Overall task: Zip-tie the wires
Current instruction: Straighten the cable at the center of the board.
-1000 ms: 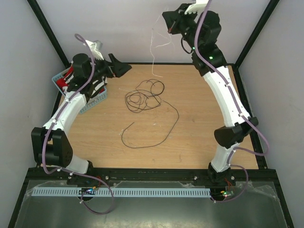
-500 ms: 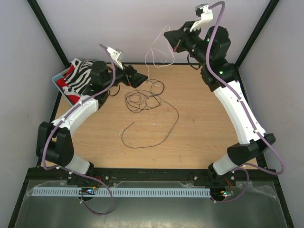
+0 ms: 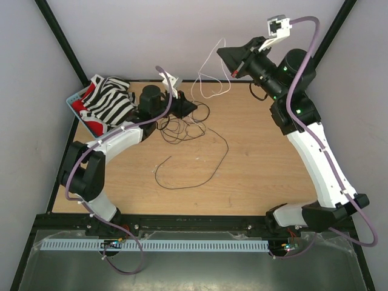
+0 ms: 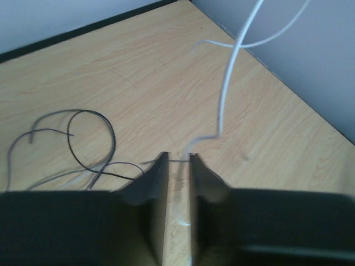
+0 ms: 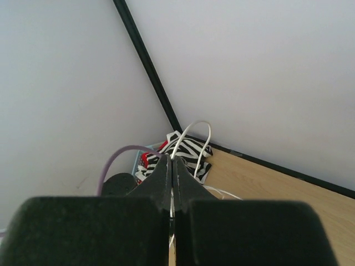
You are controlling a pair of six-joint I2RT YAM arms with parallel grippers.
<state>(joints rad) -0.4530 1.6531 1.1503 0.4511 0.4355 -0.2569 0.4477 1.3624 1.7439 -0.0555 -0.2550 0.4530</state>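
The wires (image 3: 182, 127) lie as a dark tangle at the back middle of the table, with one long dark loop (image 3: 203, 167) trailing toward me. My right gripper (image 3: 222, 56) is raised high at the back, shut on a thin white strand (image 3: 209, 76) that hangs down to the tangle. In the right wrist view that strand (image 5: 191, 136) arches out from the shut gripper (image 5: 172, 160). My left gripper (image 3: 190, 107) is low at the tangle's upper edge. Its jaws (image 4: 178, 158) stand a narrow gap apart on either side of the white strand's (image 4: 224, 100) lower end, with dark wires (image 4: 91, 138) to the left.
A blue basket (image 3: 75, 100) with a black-and-white striped cloth (image 3: 112, 100) sits at the back left corner, just behind my left arm. Grey walls and black frame posts (image 3: 60, 42) enclose the table.
My left arm has swung right from the basket to the tangle and its jaws have narrowed. My right gripper has moved toward me with the white strand.
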